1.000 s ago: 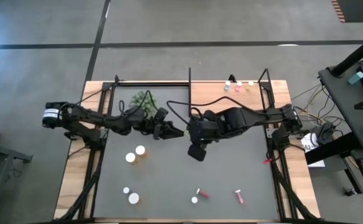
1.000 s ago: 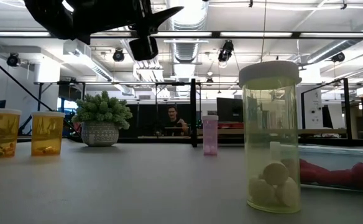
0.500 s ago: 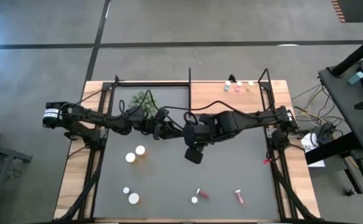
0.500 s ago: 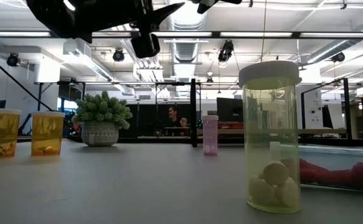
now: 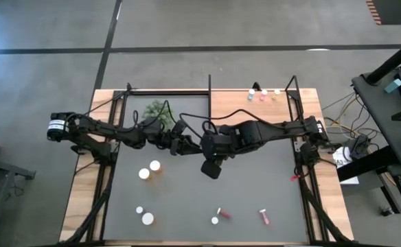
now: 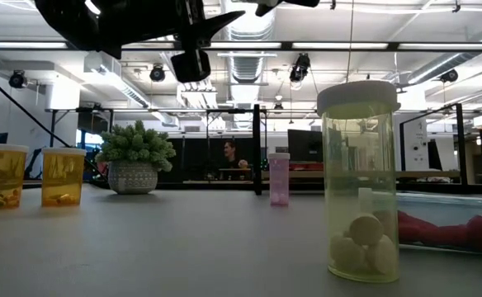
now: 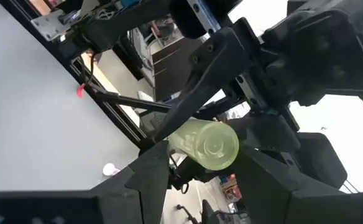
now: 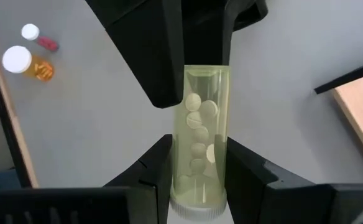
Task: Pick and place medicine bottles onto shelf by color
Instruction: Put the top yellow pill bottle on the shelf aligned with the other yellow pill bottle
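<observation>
Above the table's middle, only the right gripper (image 8: 197, 165) clamps one yellow-green bottle (image 8: 201, 137), left gripper's jaws still parted around its other end. Judged handover: one should release only once the other's grip is firm.

Three orange bottles (image 5: 150, 169) on the table — three small vials (image 5: 263, 95) on the shelf (image 5: 255, 106).

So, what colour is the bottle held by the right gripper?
Translucent yellow-green bottle with white tablets inside; the right wrist view shows it best.
</observation>
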{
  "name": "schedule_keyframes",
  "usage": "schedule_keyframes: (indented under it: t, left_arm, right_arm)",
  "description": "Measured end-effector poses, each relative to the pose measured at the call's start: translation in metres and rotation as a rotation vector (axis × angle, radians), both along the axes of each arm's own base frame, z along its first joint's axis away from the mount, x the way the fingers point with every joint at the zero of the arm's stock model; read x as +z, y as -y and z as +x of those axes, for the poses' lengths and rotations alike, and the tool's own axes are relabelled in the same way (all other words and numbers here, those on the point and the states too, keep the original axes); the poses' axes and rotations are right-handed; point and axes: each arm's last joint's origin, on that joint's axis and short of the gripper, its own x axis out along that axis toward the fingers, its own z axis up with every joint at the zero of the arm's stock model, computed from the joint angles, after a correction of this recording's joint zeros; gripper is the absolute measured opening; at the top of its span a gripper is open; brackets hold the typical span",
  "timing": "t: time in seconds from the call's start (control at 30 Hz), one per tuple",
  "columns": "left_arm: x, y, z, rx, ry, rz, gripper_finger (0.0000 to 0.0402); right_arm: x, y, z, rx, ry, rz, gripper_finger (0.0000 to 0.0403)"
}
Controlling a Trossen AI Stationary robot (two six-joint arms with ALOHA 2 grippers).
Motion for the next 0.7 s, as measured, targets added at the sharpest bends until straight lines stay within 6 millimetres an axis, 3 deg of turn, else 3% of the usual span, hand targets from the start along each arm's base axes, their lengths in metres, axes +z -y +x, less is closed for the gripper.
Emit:
schedule_keyframes:
  t: [0.7]
  left_arm:
    - [0.0018, -0.0003, 0.0007, 0.002, 0.006, 0.001, 0.0159]
  right_arm:
    - [-0.0033, 0.0010, 0.0058, -0.030, 0.023, 0.038, 0.0106]
